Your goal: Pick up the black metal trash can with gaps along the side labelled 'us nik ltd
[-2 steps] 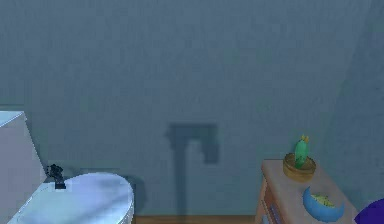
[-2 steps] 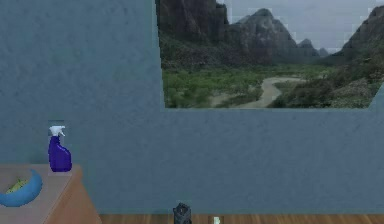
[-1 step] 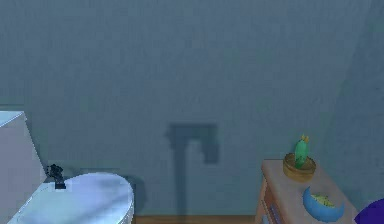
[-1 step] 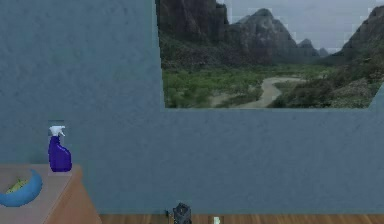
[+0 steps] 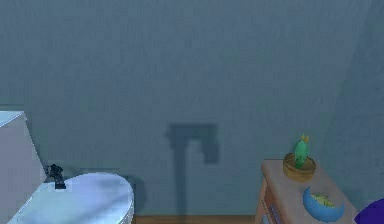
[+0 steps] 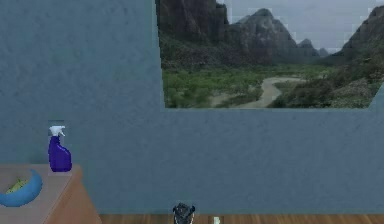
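Observation:
At the arm side view's bottom edge the gripper [image 6: 183, 212] pokes up as a small dark body, with a white marker square [image 6: 216, 219] just right of it. Behind its far end lie only a strip of wooden floor [image 6: 290, 218] and the blue-grey wall [image 6: 100, 90], so it holds nothing.
A white toilet [image 5: 85, 200] with a small dark handle [image 5: 57, 177] stands at the forward view's lower left. A wooden side table [image 5: 285, 195] at lower right carries a potted green plant [image 5: 299, 156] and a blue bowl [image 5: 323, 203]. The arm side view has a purple spray bottle [image 6: 59, 149] and a large mountain landscape [image 6: 270, 50].

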Controlling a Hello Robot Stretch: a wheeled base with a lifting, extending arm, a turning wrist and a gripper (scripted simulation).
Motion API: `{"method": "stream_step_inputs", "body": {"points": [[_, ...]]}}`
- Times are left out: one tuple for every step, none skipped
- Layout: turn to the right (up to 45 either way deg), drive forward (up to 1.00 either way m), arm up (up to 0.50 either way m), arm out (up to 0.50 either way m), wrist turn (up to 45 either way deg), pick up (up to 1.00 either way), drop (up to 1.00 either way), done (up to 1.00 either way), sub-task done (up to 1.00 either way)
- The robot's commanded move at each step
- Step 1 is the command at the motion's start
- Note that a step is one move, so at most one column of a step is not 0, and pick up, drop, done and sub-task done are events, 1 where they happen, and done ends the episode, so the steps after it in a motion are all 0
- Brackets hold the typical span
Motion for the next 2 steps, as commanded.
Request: {"method": "stream_step_inputs", "body": {"points": [[0.0,0.00,-0.30,0.00,0.0,0.00,0.00,0.00,0.00],[0.0,0.00,0.00,0.00,0.0,1.00,0.00,0.00,0.00]]}}
